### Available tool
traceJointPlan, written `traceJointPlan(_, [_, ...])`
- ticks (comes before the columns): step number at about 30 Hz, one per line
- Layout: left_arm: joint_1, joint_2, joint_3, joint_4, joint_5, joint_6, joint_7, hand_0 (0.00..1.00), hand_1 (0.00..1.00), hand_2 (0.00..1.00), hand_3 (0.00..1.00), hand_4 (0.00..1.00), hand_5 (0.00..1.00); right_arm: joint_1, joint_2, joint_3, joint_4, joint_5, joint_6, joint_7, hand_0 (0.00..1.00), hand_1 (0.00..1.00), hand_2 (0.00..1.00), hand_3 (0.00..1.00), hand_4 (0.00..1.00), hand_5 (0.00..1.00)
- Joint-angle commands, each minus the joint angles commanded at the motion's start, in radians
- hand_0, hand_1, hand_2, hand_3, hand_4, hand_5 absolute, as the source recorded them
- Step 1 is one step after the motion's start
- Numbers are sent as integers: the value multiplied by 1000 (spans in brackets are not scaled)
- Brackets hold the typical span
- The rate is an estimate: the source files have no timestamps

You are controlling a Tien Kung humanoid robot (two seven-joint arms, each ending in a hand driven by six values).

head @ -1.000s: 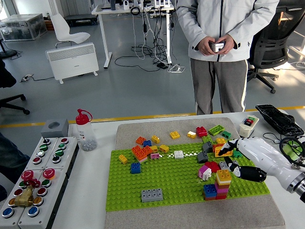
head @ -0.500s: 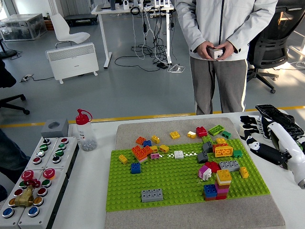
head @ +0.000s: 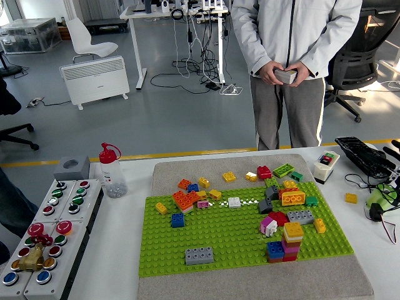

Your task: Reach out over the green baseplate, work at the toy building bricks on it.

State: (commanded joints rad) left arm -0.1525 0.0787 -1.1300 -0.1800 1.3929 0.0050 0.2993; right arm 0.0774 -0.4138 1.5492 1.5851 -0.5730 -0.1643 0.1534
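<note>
While green baseplate point(head: 237, 234) holds scattered coloured bricks point(head: 284, 240), stacked front right, robot hand state cannot be told

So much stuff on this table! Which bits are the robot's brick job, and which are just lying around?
Part of the job:
- green baseplate
- loose bricks at its far edge, such as the orange brick
- stacked brick tower
- grey brick

Just lying about:
- bottle with red cap
- button panels
- black keyboard
- small yellow piece off the plate
- person's hands holding a device
</note>
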Motion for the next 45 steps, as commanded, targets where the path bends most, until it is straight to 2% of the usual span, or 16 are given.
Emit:
traceJointPlan(3, [-1,0,-1,0,1,1,-1,681,696,674,613,353,998,-10,13,20,-10,112,-1,-3,781,754,755,751,604,558])
traceJointPlan(16, [-3,-1,-3,0,6,1,-1,680,696,674,612,353,998,-33,51,52,-39,588,0,-28,785,746,758,749,581,525])
traceJointPlan(20, [-4,-1,-4,0,7,2,-2,680,696,674,612,353,998,-38,56,58,-43,691,0,-40,785,746,758,749,581,525])
traceJointPlan(21, [-4,-1,-4,0,8,2,-2,680,696,674,612,353,998,-39,57,59,-44,707,1,-43,836,775,784,764,595,512])
traceJointPlan(22, [-4,-1,-4,0,8,2,-2,680,696,674,612,353,998,-40,58,60,-45,723,3,-49,836,775,784,764,595,512])
traceJointPlan(32, [-2,-2,-2,0,5,0,-3,680,697,674,612,353,998,-41,65,61,-48,698,3,-90,846,788,801,785,618,473])
traceJointPlan(44, [-2,-2,2,0,-1,-2,-3,680,696,674,612,353,998,-48,69,67,-51,670,-6,-126,845,789,805,780,624,516])
traceJointPlan(45, [-1,-2,2,0,-1,-2,-3,679,697,674,612,353,998,-48,69,67,-50,665,-4,-129,873,807,827,820,618,540])
